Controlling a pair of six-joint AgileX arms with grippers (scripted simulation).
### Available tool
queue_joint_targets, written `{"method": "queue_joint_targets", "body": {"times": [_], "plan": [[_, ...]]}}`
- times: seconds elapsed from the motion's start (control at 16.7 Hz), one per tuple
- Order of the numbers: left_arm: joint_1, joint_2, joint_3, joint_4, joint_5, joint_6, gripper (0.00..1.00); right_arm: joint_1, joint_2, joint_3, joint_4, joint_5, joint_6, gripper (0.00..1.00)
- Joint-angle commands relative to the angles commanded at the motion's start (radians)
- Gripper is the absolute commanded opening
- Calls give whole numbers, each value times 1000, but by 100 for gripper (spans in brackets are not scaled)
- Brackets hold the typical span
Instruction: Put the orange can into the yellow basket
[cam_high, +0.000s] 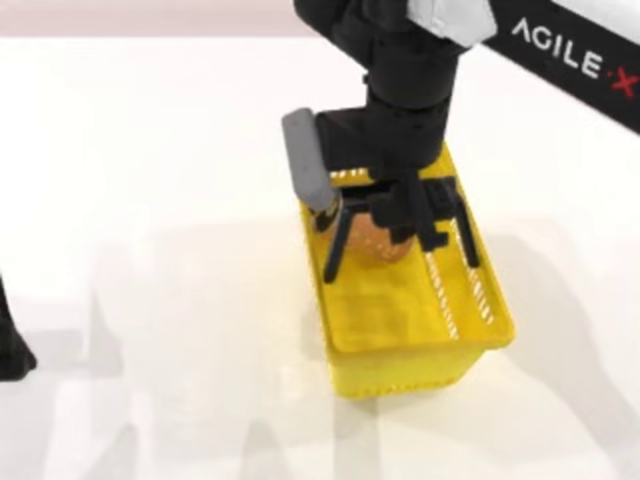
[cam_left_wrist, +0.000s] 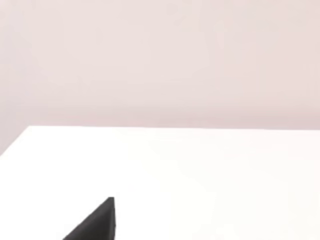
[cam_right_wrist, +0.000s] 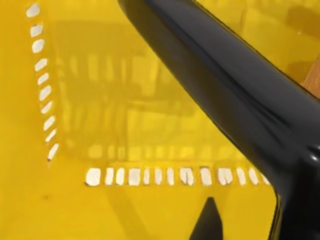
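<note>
Right gripper: the right gripper (cam_high: 385, 235) hangs inside the mouth of the yellow basket (cam_high: 480, 345), its black fingers apart from the orange can (cam_high: 378, 240).
Can's place: the orange can is in the basket's interior, toward the far end from the near wall, mostly hidden by the gripper; whether it touches the basket floor cannot be told.
Handling: judged a small, stiff, light cylinder with a smooth and likely slippery side; a grasp across its curved wall near mid-height looks soundest.
Release: the can is already clear of the fingers.
Handle: the basket's black handle (cam_high: 305, 155) reaches across the basket's mouth, just beside the gripper, and is the nearest thing to catch on.
Walls: in the right wrist view the slotted wall (cam_right_wrist: 150, 175) stands close around the finger (cam_right_wrist: 240, 100).
Left arm: parked well to the left of the basket; one black finger tip shows at the bottom of the left wrist view.
</note>
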Motion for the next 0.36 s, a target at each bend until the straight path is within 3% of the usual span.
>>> {"method": "queue_joint_targets", "body": {"times": [0.36], "plan": [[0, 0, 0, 0, 0, 0, 100, -22, -6, 155, -158, 0, -29, 0]]}}
